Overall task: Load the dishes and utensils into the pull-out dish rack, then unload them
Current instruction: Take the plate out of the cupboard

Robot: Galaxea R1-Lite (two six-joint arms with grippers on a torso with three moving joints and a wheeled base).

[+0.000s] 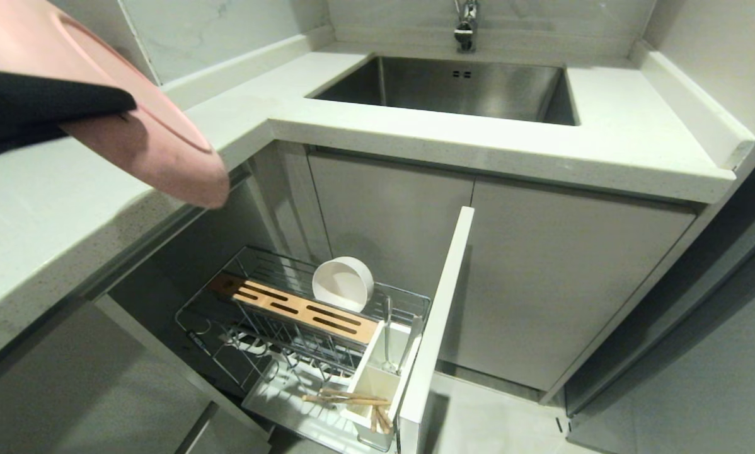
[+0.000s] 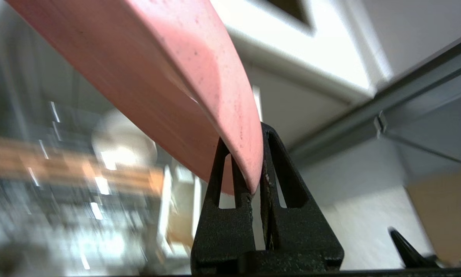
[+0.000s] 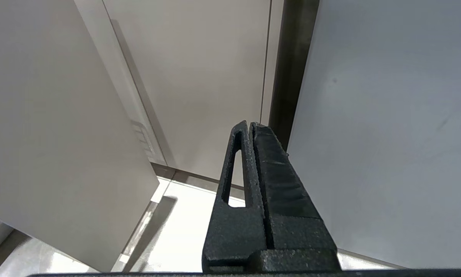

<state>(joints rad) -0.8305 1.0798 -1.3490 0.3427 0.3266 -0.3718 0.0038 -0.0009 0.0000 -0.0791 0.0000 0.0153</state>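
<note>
Upper left of the head view, the left gripper (image 1: 122,104) grasps the plate (image 1: 157,135) by its rim above the counter (image 1: 50,208). Lower centre, the rack (image 1: 302,328) holds the bowl (image 1: 343,284); chopsticks (image 1: 346,398) lie across its cutlery box (image 1: 377,378). The right gripper (image 3: 250,127) is clenched, empty.

Even indoor light brightens the counter (image 1: 415,135); shadow fills the open cabinet. Wide-angle bending curves the head view's edges. Motion blur smears the rack (image 2: 61,181) behind the plate (image 2: 169,77).
</note>
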